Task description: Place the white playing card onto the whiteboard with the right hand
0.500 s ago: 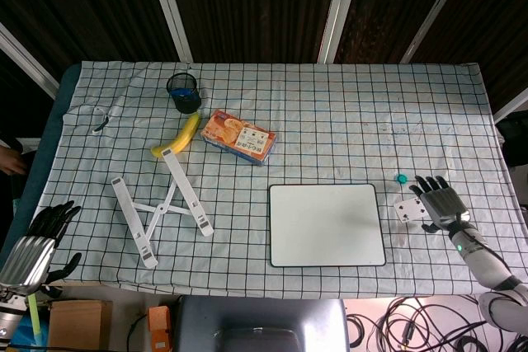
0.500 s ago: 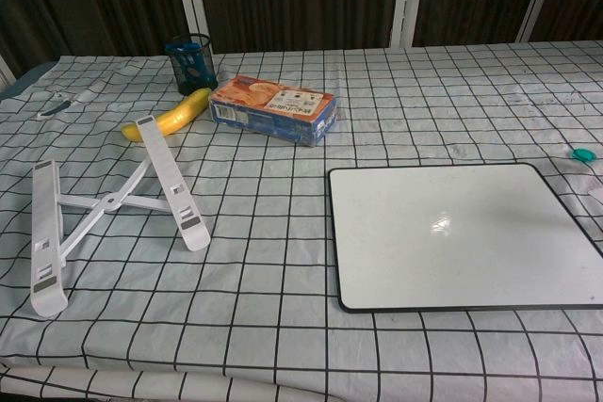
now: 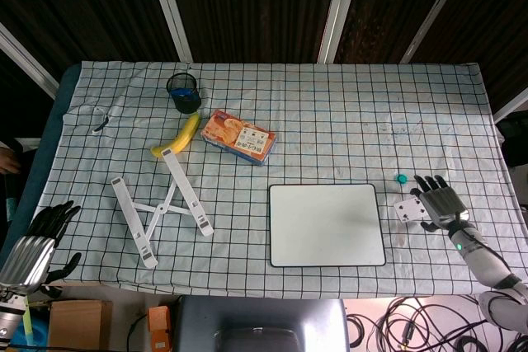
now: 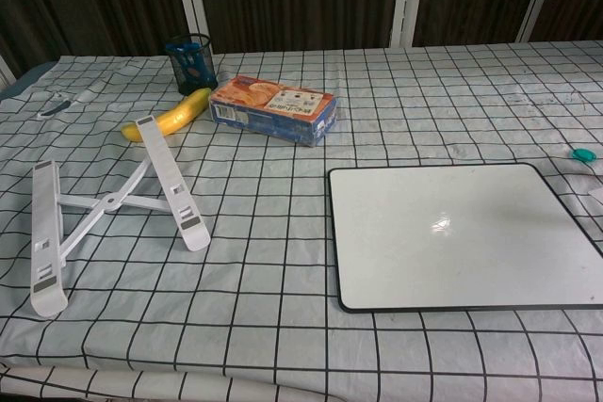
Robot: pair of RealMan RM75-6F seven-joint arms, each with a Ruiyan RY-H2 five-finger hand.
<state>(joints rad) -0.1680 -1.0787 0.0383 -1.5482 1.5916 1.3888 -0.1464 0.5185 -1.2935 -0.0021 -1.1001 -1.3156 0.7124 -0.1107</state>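
Right robot hand (image 3: 437,200) spread, fingers apart, resting at the edge of the white playing card (image 3: 406,209), nothing pinched yet. Card flat on the worktop (image 3: 330,113), just right of the whiteboard (image 3: 327,224), off its surface. Step in hand, by judgement: the grasp. Next: close on the card, lift, carry left over the whiteboard, set down.

Checked-cloth table (image 3: 330,105) with whiteboard (image 3: 327,225), playing card (image 3: 405,210), snack box (image 3: 238,137), banana (image 3: 177,136), folding stand (image 3: 161,204), pen cup (image 3: 184,92).
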